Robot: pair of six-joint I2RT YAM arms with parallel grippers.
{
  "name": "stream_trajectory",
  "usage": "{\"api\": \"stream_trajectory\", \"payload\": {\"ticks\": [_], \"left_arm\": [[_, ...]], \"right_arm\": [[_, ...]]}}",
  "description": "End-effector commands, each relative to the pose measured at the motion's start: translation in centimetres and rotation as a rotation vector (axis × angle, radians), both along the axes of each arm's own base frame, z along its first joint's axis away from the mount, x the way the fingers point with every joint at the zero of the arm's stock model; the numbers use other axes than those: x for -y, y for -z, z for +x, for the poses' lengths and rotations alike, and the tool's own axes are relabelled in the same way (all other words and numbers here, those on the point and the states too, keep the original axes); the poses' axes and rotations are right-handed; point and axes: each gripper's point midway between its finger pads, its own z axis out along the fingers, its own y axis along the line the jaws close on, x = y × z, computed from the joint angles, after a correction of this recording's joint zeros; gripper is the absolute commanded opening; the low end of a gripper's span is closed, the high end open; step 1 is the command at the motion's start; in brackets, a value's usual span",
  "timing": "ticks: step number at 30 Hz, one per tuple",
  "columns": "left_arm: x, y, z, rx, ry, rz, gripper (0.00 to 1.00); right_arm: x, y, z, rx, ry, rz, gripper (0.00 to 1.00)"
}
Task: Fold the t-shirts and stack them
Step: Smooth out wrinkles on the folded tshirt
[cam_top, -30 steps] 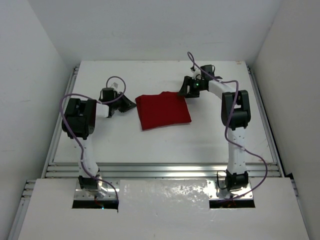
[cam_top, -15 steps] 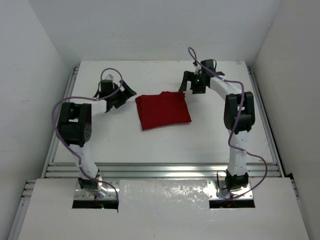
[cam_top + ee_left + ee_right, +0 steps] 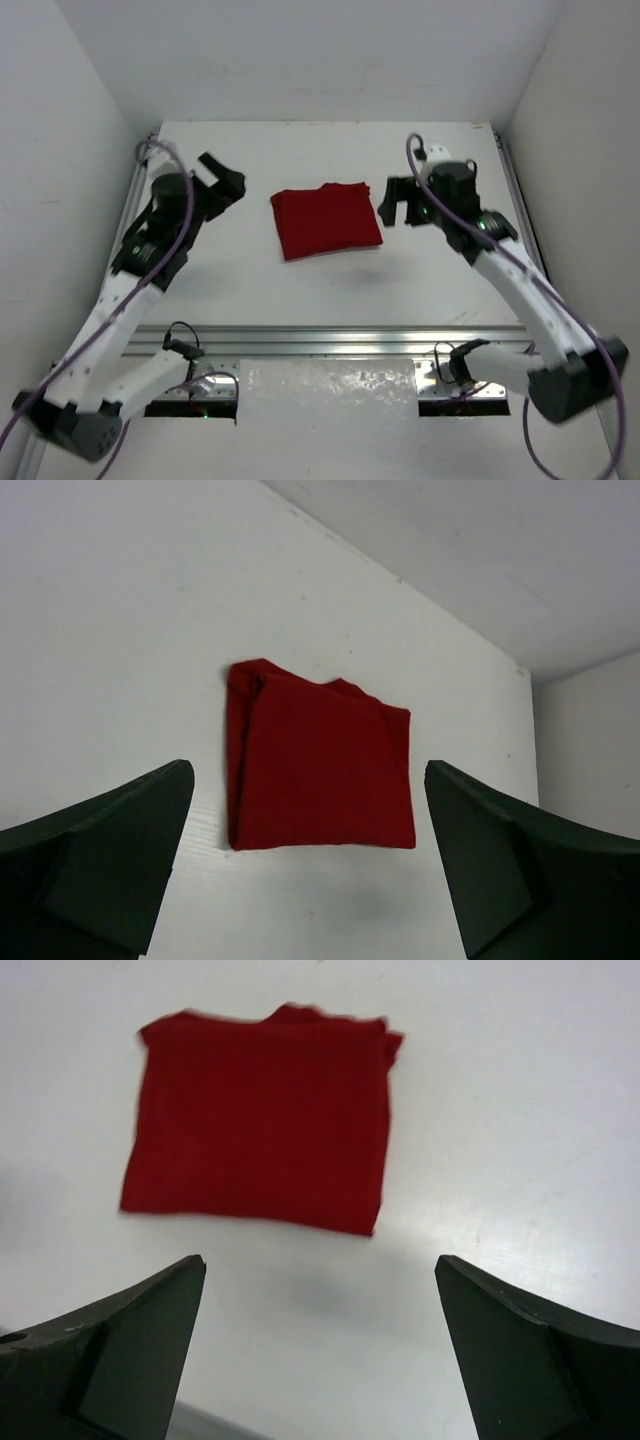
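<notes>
View from above of a white table walled in white. A single dark red t-shirt lies on it near the middle, folded into a compact, nearly square packet, flat on the surface.

My left pincer hangs above the table to the left of the packet, and my right pincer hangs just beside its right edge. Both stand wide apart and hold nothing, and neither touches the cloth. In each wrist view my dark fingers frame the bottom corners, with the red packet lying between and beyond them.

I judge the folding step to be done: the edges sit roughly square and nothing trails loose. Only the stacking is left, and with one shirt in sight there is nothing to stack it on. If another shirt turns up, the next move calls for gripping it with both pincers. Otherwise I should stay clear so the packet is not disturbed.

Hard to make out:
- The collar and sleeves are tucked out of sight, and I cannot count the layers.
- The far edge looks slightly uneven, with an under-layer peeking out at one corner.
- The right wrist view is a little blurred.
- My arm cables are partly cut off at the bottom of the overhead view.
- I cannot tell whether more shirts lie outside the frame
</notes>
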Motion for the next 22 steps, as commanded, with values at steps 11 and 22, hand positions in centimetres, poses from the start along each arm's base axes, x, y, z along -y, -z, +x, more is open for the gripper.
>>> {"api": "stream_trajectory", "payload": {"ticks": [11,22], "left_arm": [[-7.7,1.5,-10.4,0.183,-0.099,0.273,1.00],[-8.7,1.4,-11.5,0.225,-0.139,0.272,1.00]], "right_arm": [[6.6,1.7,-14.3,0.190,0.024,-0.081,0.99],[7.3,3.2,-14.7,0.163,0.057,-0.094,0.99]]}}
